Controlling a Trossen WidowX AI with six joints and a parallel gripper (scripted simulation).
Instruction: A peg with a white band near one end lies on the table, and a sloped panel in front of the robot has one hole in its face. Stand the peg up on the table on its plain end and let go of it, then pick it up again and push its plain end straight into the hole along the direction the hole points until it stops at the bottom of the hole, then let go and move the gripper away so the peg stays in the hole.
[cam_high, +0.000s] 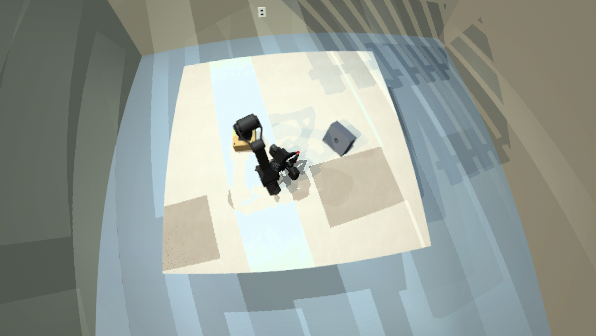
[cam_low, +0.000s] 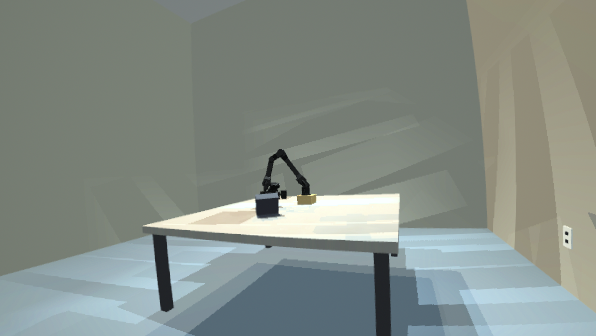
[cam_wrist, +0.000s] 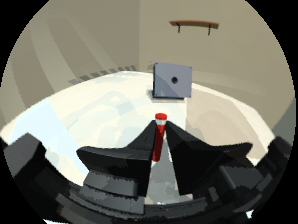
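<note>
The red peg (cam_wrist: 158, 142) (cam_high: 298, 152) is between the fingertips of my gripper (cam_wrist: 160, 123) (cam_high: 296, 156), which is shut on it. In the wrist view its white-banded end is up and its plain end points down, so it looks roughly upright. Whether the plain end touches the table (cam_high: 280, 240) (cam_low: 345, 220) cannot be told. The grey sloped panel (cam_high: 344, 136) (cam_low: 267, 207) (cam_wrist: 165, 89) stands beyond the fingertips, apart from the peg. Its face, with one dark hole (cam_high: 336, 140) (cam_wrist: 174, 80), is turned toward my gripper. The exterior view shows only the panel's back, and the peg cannot be made out there.
The arm's base stands on a yellow block (cam_high: 243, 145) (cam_low: 306, 199) on the table. The arm (cam_low: 281, 152) arches up from it and down to the gripper. A brown wall shelf (cam_wrist: 194, 24) hangs far behind the panel. Shadows cross the table top.
</note>
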